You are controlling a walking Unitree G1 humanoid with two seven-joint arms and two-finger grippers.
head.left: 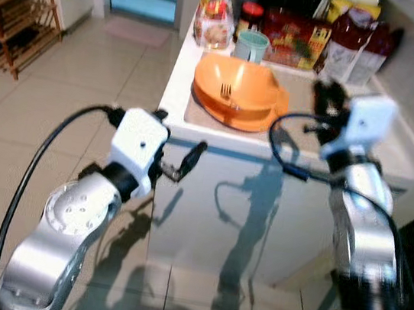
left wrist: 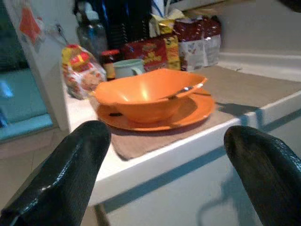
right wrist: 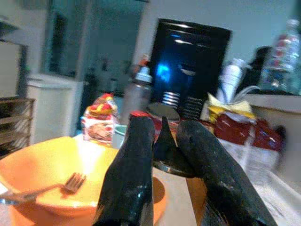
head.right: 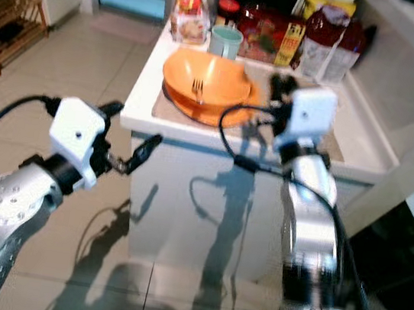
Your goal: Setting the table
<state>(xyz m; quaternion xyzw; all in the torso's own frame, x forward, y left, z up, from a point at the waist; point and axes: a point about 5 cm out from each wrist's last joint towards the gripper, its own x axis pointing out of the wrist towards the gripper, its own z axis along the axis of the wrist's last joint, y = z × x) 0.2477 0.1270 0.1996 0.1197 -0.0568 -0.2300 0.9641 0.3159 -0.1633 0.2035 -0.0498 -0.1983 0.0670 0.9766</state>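
An orange bowl [head.left: 236, 82] sits on an orange plate [head.left: 237, 118] on a brown placemat [head.left: 195, 115], near the front edge of a white counter [head.left: 179, 82]. A fork [head.left: 225, 90] lies in the bowl. My right gripper [head.left: 327, 95] hovers over the counter just right of the bowl, shut on a small dark utensil [right wrist: 167, 146]; what kind is unclear. My left gripper [head.left: 189, 160] hangs open in front of the counter, higher than its top and left of the bowl, with nothing between its fingers [left wrist: 70, 165].
A teal mug [head.left: 251, 45], a jar [head.left: 250, 15], snack bags [head.left: 215, 17] and red packets [head.left: 297, 36] crowd the back of the counter. A black appliance [right wrist: 188, 66] stands behind them. A wooden rack [head.left: 19, 13] stands far left on the tiled floor.
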